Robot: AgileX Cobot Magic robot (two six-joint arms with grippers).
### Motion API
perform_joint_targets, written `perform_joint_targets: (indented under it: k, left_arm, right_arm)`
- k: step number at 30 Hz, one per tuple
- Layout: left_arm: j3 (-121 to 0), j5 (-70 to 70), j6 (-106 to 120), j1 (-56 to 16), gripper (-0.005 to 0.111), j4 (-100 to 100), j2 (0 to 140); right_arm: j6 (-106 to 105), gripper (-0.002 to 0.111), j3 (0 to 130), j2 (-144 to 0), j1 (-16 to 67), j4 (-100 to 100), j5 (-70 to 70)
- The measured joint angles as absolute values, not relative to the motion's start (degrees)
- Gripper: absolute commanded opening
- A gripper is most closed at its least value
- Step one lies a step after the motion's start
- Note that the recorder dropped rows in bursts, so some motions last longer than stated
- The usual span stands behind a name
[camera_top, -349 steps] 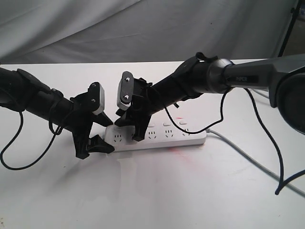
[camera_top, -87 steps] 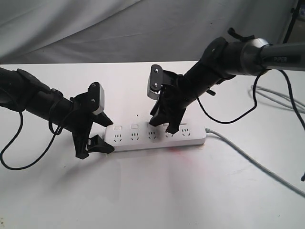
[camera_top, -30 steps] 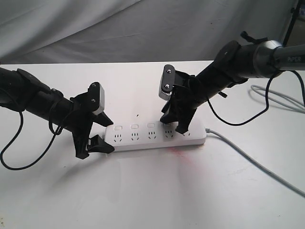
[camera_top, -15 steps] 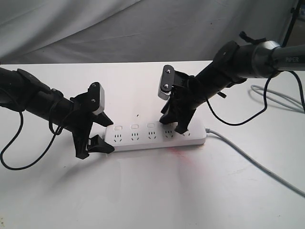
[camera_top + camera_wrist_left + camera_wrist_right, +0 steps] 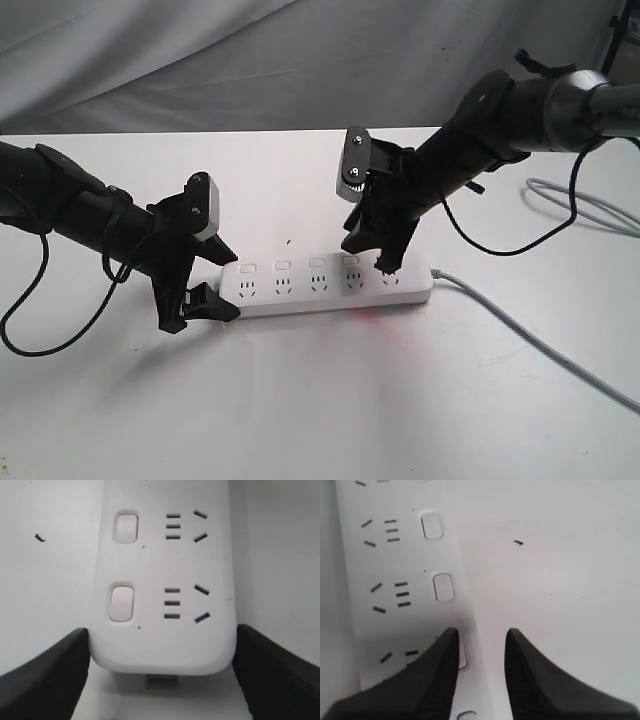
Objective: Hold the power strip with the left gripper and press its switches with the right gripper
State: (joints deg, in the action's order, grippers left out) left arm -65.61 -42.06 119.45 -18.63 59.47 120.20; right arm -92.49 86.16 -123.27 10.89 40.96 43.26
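The white power strip (image 5: 330, 285) lies flat on the table, its grey cord (image 5: 520, 330) leading off to the right. My left gripper (image 5: 212, 283) is shut on its left end. In the left wrist view both fingers (image 5: 45, 680) press the sides of the strip (image 5: 165, 580), and two switches (image 5: 122, 602) show. My right gripper (image 5: 368, 256) hovers over the strip's right end, jaws a narrow gap apart and holding nothing. In the right wrist view one finger (image 5: 437, 680) half covers a switch (image 5: 463, 656), with two more switches (image 5: 443, 587) further along.
A grey cloth backdrop (image 5: 250, 60) hangs behind the white table (image 5: 300, 400). Loose grey cable (image 5: 580, 205) loops at the right edge. A black cable (image 5: 25, 300) hangs from the left arm. A faint red glow (image 5: 375, 318) shows on the table in front of the strip.
My right gripper has travelled along the strip from near its left end to the right end, and in the last half second rose slightly. The left gripper has not moved.
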Motion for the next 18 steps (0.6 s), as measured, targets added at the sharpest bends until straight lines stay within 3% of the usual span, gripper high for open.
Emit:
perform_joint_targets:
  k: [18]
  left_arm:
    - [-65.6,-42.1,119.4,-18.6,0.067,59.5,120.2]
  right_arm:
    - [-92.5,0.030,86.2,-119.9,4.6,39.1,50.3]
